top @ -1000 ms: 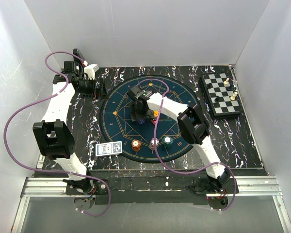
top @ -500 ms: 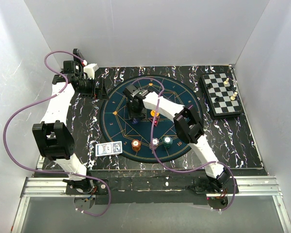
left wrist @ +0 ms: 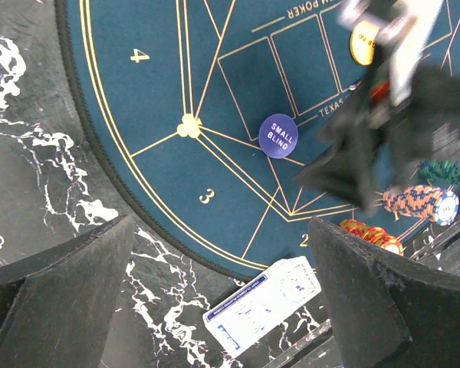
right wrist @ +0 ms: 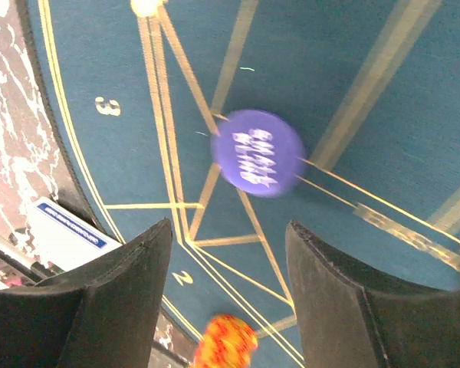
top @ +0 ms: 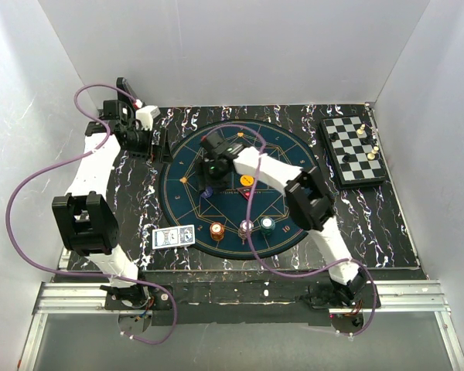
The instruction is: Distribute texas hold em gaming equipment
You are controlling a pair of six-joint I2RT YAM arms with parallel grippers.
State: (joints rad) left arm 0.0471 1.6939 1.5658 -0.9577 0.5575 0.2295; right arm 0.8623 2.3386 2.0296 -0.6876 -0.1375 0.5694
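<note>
A blue "small blind" disc (right wrist: 258,152) (left wrist: 278,136) lies flat on the round mat (top: 185,166). My right gripper (right wrist: 230,226) (top: 209,184) hovers open just short of the disc, with nothing between its fingers. A yellow disc (top: 247,181) lies near the mat's centre. Orange (top: 216,230), maroon (top: 246,228) and teal (top: 267,224) chip stacks stand along the mat's near edge. The deck of playing cards (top: 174,236) (left wrist: 264,303) rests on the marbled table by that edge. My left gripper (left wrist: 222,222) (top: 161,143) hangs wide open and empty at the mat's far left.
A chessboard (top: 353,151) with small pieces sits at the back right. White walls enclose the black marbled table (top: 124,193). In the left wrist view the right arm (left wrist: 399,100) crosses in front of the chip stacks (left wrist: 418,203).
My right gripper has shifted only slightly left over the mat. Its jaws narrowed briefly and widened again. The left arm has hardly moved.
</note>
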